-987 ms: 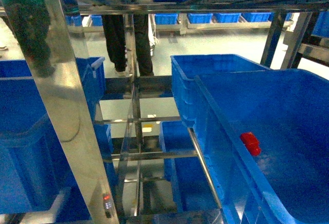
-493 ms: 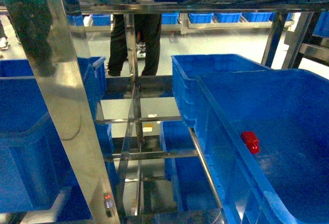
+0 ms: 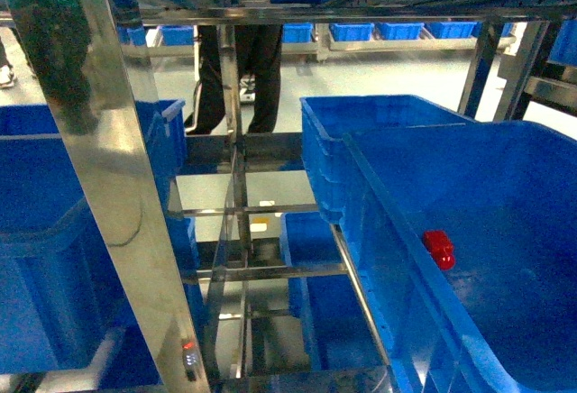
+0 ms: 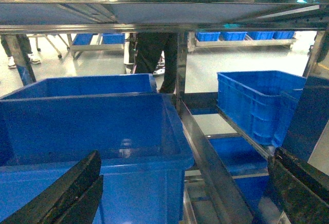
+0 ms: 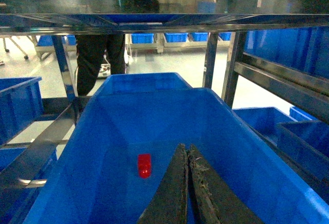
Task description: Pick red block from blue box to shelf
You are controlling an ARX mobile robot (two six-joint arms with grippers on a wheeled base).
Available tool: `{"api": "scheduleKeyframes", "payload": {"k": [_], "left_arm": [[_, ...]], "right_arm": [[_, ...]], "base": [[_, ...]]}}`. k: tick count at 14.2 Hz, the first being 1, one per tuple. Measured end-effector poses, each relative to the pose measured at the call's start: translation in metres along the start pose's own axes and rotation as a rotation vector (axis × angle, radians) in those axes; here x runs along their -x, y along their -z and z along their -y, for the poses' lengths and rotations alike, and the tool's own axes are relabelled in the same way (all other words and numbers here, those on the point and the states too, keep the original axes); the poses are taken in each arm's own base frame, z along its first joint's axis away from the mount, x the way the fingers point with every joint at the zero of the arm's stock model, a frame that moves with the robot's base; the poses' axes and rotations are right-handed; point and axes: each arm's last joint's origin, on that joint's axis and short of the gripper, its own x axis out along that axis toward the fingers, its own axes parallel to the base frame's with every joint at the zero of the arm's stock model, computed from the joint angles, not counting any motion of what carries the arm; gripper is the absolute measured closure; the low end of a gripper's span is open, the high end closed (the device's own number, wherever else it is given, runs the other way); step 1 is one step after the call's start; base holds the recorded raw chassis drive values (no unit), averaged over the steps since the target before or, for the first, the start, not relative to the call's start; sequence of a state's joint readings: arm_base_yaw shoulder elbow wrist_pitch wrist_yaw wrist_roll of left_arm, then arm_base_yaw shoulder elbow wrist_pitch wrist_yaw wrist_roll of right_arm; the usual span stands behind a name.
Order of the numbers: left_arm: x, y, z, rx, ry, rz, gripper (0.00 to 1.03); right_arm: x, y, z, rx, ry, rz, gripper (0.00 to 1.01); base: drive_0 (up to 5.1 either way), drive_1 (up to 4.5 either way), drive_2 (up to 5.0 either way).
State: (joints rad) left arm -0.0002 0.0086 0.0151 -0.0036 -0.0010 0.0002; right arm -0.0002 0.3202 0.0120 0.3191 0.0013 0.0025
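The red block [image 3: 439, 248] lies on the floor of the blue box [image 3: 388, 204] at the right of the head view. In the right wrist view the red block [image 5: 144, 165] sits on the floor of the blue box [image 5: 247, 131], left of my right gripper [image 5: 185, 147]. That gripper hangs over the box, shut, holding nothing. My left gripper [image 4: 186, 157] is open wide and empty, in front of another blue crate. The steel shelf [image 3: 108, 186] frames everything. Neither gripper shows in the head view.
Blue ribbed crates [image 3: 379, 123] [image 4: 103, 126] stand on the shelf tiers left and right. Steel rails [image 4: 205, 147] run between them, and a shelf tier [image 5: 154, 26] passes close overhead. A person's legs [image 3: 239, 77] stand behind the rack.
The person's legs behind the shelf have shifted slightly. The red block and the blue box stay where they were.
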Motion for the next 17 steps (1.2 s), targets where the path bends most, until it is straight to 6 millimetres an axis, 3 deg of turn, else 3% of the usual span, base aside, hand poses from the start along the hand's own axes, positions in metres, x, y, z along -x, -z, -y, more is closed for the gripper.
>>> {"api": "scheduleKeyframes", "payload": {"k": [7, 9, 16, 17], "left_arm": [[0.0, 0.0, 0.0, 0.0, 0.0, 0.0, 0.05], [0.0, 0.0, 0.0, 0.0, 0.0, -0.001, 0.05], [0.0, 0.0, 0.0, 0.0, 0.0, 0.0, 0.05], [0.0, 0.0, 0.0, 0.0, 0.0, 0.0, 0.05]], "right_arm": [[0.009, 0.0, 0.0, 0.0, 0.0, 0.003, 1.0], [0.021, 0.0, 0.0, 0.0, -0.002, 0.017, 1.0], [0.021, 0.003, 0.0, 0.0, -0.002, -0.007, 1.0], [0.021, 0.003, 0.0, 0.0, -0.002, -0.008, 0.89]], "base": [[0.0, 0.0, 0.0], [0.0, 0.0, 0.0], [0.0, 0.0, 0.0], [0.0, 0.0, 0.0]]}}
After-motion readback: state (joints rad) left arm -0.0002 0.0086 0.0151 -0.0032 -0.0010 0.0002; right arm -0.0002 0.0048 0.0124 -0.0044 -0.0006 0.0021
